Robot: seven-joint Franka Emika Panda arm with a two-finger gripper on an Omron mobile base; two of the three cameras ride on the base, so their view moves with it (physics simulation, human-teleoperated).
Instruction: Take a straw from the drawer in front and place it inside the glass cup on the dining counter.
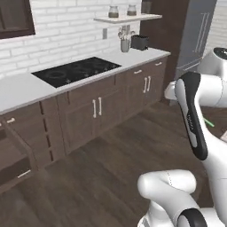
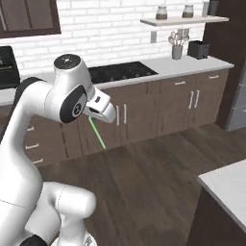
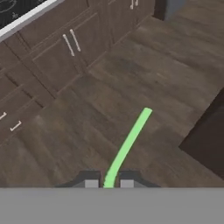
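You've got the straw point(image 3: 127, 146) pinched between the two fingertips point(image 3: 91, 183) of the gripper point(image 3: 109, 183), jaws closed down narrow on its lower end. In the hand view the bright green stick runs up and slightly right from the tips, hanging over the dark wood floor point(image 3: 144, 65), with its far end free and touching nothing.

From the right base view you can see the same straw point(image 2: 96, 132) poking down and to the right out from under the white hand, in front of the dark brown cabinet fronts point(image 2: 144, 113). In the left base view just a short green bit point(image 1: 208, 122) peeks out past the arm's forearm.

The corner of the dining counter point(image 2: 226, 185), white top on a dark base, sits at the lower right of the right base view, well apart from the straw. In the hand view the dark block at the right edge is probably that same base, but you can't tell for sure.

Behind all this runs the light grey wall counter point(image 1: 26, 86) with the black cooktop point(image 1: 75, 71), a black toaster point(image 1: 139, 42) and a utensil holder point(image 1: 125, 44) near its far end, plus a shelf point(image 1: 128, 18) with two jars on the white brick wall.
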